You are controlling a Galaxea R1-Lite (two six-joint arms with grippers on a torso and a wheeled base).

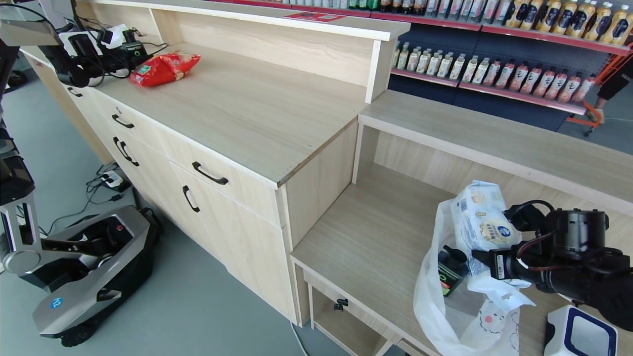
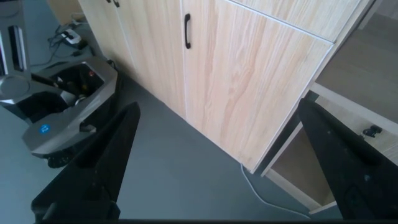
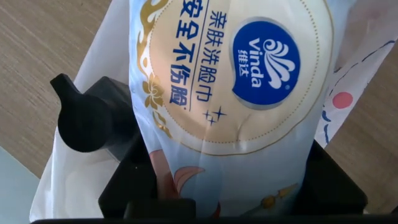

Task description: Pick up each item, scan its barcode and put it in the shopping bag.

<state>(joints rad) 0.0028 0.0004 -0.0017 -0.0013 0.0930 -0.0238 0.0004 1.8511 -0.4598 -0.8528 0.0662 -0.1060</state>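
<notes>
Head view: right gripper is holding the tissue pack at the mouth of the shopping bag on the lower counter; a red snack bag is lying on the upper counter.
Left wrist view: left gripper is hanging by the cabinet, fingers spread, nothing between them.
Right wrist view: fingers are pinching the pack. Risk: the limp bag rim could catch the pack on release and tip it out.

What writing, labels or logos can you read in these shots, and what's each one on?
On the tissue pack: a round blue brand logo and a row of large Chinese characters, both legible in the right wrist view.
On the snack bag: a green label, too small to read.
On the bottles: labels too small to read.
On the red sign: print too blurred to read.
</notes>
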